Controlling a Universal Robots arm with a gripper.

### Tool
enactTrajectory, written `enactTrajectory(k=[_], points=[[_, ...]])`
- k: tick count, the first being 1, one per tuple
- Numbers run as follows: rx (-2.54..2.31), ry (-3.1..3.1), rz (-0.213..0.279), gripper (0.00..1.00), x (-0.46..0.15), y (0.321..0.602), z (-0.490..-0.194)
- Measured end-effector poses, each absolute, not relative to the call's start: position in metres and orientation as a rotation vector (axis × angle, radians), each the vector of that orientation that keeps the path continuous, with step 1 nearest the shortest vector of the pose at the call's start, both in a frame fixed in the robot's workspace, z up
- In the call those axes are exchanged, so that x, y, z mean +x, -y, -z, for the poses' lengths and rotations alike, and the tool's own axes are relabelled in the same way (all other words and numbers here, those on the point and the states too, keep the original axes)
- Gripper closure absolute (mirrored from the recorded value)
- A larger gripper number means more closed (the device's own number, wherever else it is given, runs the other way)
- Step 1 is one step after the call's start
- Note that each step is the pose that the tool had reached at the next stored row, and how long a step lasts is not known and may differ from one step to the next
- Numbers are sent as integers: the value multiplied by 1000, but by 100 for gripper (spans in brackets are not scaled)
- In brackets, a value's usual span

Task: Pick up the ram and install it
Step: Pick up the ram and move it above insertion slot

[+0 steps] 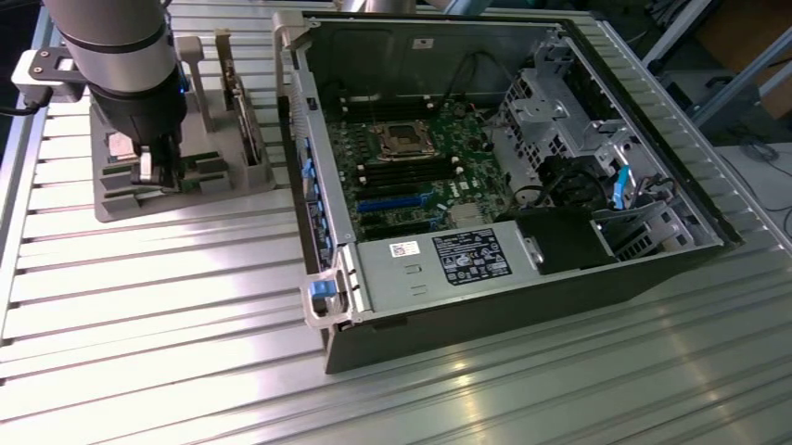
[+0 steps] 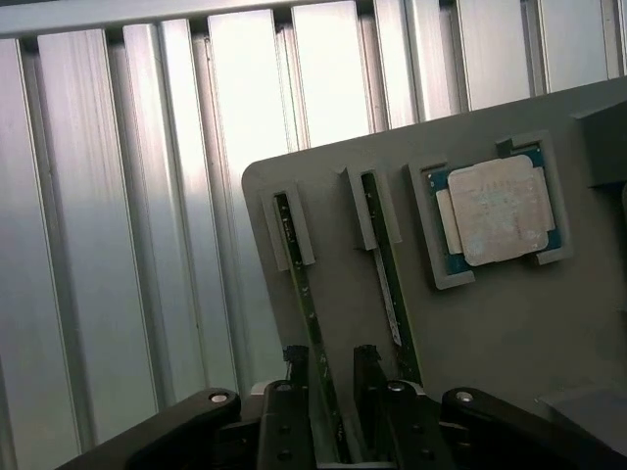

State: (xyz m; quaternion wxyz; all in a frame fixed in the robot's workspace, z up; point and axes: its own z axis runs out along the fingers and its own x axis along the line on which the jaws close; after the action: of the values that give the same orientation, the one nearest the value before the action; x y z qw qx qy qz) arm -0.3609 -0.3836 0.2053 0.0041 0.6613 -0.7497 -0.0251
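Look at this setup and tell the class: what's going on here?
A robot arm's gripper is lowered onto a grey holder beside an open computer case. It straddles the ram, one of two green sticks standing on edge in the holder's slots. The other stick stands alongside, and a square CPU chip lies in its own pocket. The ram sits in its slot, not lifted out, so installing has not begun.

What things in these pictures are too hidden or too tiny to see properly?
1. Wrist view: the tool hides the near end of the stick beside the ram it straddles.
2. Exterior view: the arm blocks part of the grey holder.
3. Exterior view: writing on the power supply label is too small to read.
4. Wrist view: markings on the CPU are too faint to read.
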Motion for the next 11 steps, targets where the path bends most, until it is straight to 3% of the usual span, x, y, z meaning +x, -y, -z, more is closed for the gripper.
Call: enactTrajectory(k=[3, 11], points=[[2072, 2349, 79, 84, -361, 384, -205], [2072, 2349, 79, 84, -361, 384, -205]])
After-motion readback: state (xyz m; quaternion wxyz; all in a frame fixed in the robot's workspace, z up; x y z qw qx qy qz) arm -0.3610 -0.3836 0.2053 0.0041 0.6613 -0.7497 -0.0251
